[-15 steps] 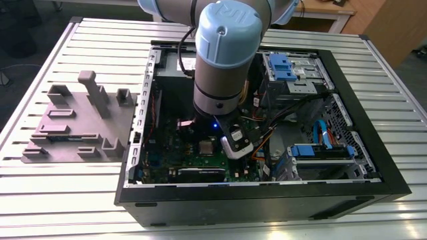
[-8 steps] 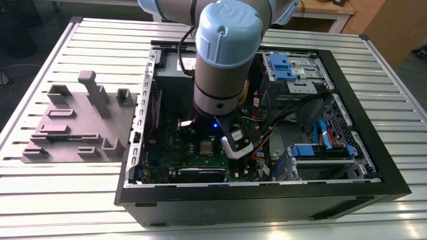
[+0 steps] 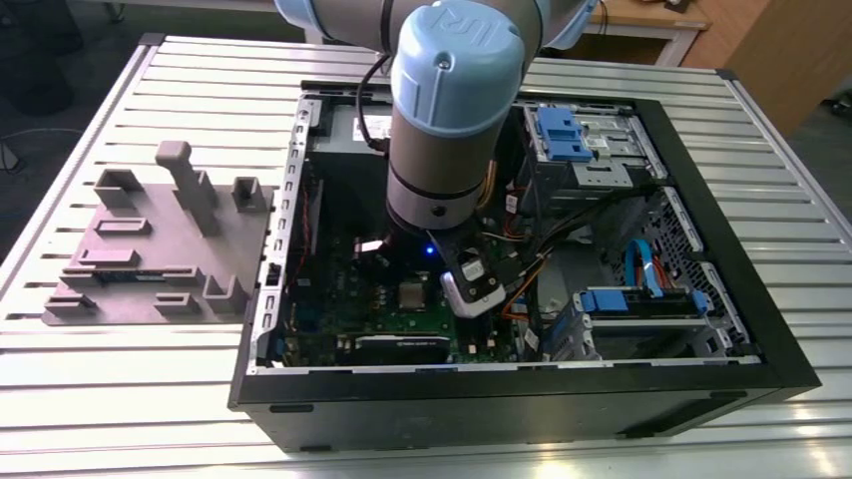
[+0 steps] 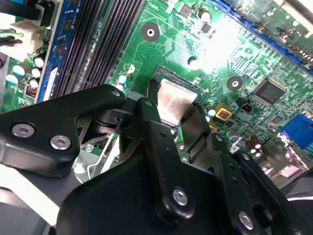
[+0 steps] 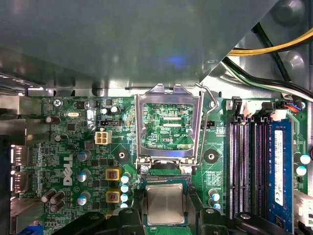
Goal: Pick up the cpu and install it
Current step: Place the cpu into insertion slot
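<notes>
One cpu (image 4: pixel 175 98) directly beneath gripper (image 4: pixel 172 111), on motherboard (image 4: pixel 244 63); cannot tell whether gripped.

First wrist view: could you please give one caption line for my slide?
The cpu, flanked by the gripper, next to the open metal frame on the green motherboard.

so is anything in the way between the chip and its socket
Nothing visible. The metal frame is swung open, off the socket, and the chip lies right at the socket opening, at the end effector.
</notes>
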{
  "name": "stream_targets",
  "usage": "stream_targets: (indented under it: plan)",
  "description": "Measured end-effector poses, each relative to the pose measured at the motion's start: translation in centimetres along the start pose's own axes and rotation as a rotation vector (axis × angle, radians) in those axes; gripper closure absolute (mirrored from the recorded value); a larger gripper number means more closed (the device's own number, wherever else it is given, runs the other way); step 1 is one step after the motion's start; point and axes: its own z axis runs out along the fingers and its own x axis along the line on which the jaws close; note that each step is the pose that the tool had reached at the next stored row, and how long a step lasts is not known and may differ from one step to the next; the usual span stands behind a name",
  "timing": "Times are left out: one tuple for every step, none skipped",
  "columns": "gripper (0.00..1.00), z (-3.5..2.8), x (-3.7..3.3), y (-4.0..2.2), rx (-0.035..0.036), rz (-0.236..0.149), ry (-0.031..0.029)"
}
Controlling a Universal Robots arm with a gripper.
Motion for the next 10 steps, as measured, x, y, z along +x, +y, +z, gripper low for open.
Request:
stream_targets:
  plan:
    - [0.56,0.0,0.0,0.0,0.0,0.0,0.0]
    - [0.56,0.0,0.0,0.0,0.0,0.0,0.0]
    - [0.56,0.0,0.0,0.0,0.0,0.001,0.0]
    - [0.56,0.0,0.0,0.0,0.0,0.001,-0.0001]
    - [0.56,0.0,0.0,0.0,0.0,0.001,0.0]
    - [0.56,0.0,0.0,0.0,0.0,0.003,-0.0001]
    - [0.56,0.0,0.0,0.0,-0.0001,0.006,-0.0002]
    - [0.56,0.0,0.0,0.0,-0.0001,0.006,-0.0002]
    - [0.56,0.0,0.0,0.0,-0.0001,0.006,-0.0002]
    - [0.56,-0.04,0.0,0.0,-0.0005,0.006,-0.0003]
